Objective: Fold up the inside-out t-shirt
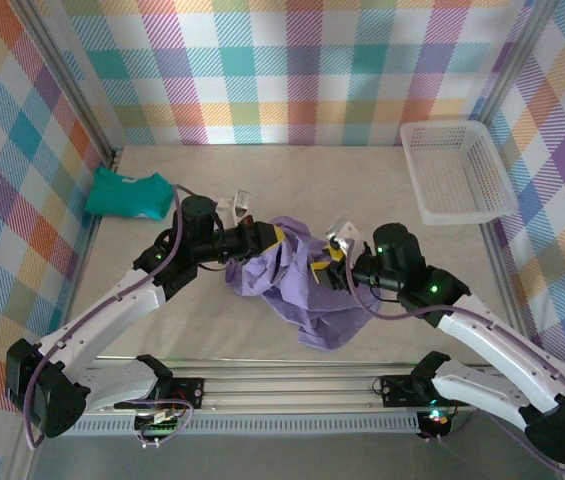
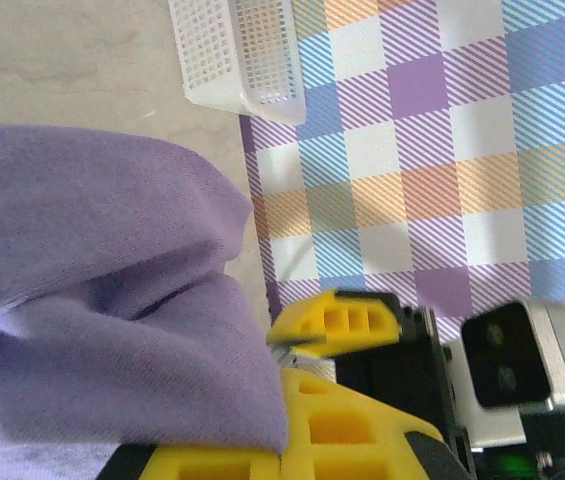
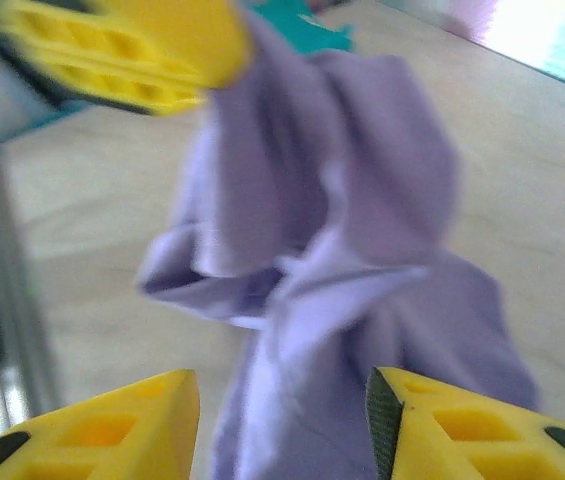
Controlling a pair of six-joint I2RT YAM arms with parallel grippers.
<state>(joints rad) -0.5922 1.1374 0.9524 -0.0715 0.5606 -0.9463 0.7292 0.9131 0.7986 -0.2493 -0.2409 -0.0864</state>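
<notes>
Contents of the work cell, by count. One bench (image 1: 262, 180), carrying three items: one lavender t-shirt (image 1: 307, 290), one teal folded garment (image 1: 127, 193) and one white mesh basket (image 1: 459, 214). Two robot arms, the left arm (image 1: 112, 300) and the right arm (image 1: 482, 330). Two grippers, the left gripper (image 1: 274, 238) and the right gripper (image 1: 330, 262), each with two yellow fingers (image 3: 112, 430).

Top cam overhead; wrists close-up, share t-shirt (image 1: 302, 290).
</notes>
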